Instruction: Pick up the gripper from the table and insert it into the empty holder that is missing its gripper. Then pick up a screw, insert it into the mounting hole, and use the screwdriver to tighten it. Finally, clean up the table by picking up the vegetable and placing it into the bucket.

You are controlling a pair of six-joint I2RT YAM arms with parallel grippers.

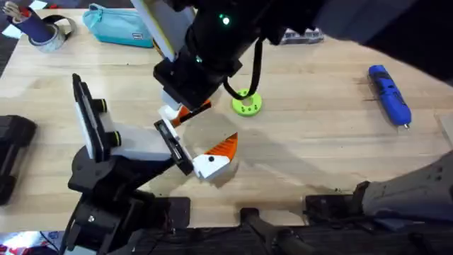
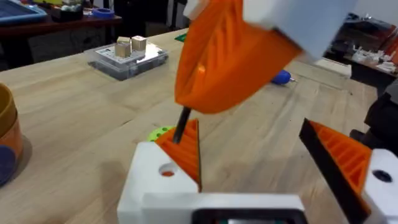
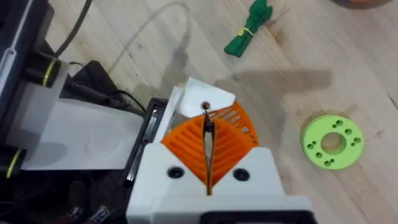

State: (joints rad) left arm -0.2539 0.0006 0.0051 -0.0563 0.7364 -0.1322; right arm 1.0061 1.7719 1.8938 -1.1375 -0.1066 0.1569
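Observation:
The holder's black crossbar point(image 1: 174, 146) fronts a white housing point(image 1: 131, 142). The gripper, a white block point(image 3: 200, 99) with an orange ribbed finger, sits at the crossbar's far end, its mounting hole facing up. Directly above that hole, my right gripper point(image 3: 208, 123) point(image 1: 185, 108) is shut on a thin black screw point(image 3: 209, 134) point(image 2: 182, 124) that points down. My left gripper point(image 2: 249, 143) is open, its orange fingers wide apart. The blue screwdriver point(image 1: 389, 94) lies far right. The vegetable point(image 3: 249, 28) lies beyond the holder. The bucket point(image 2: 7, 124) stands at the back middle.
A lime-green disc point(image 1: 246, 104) point(image 3: 329, 142) lies just right of the holder. A teal pouch point(image 1: 117, 27) is at the back left and a clear box of blocks point(image 2: 127, 57) at the back. Another orange finger point(image 1: 216, 159) sits at the crossbar's near end.

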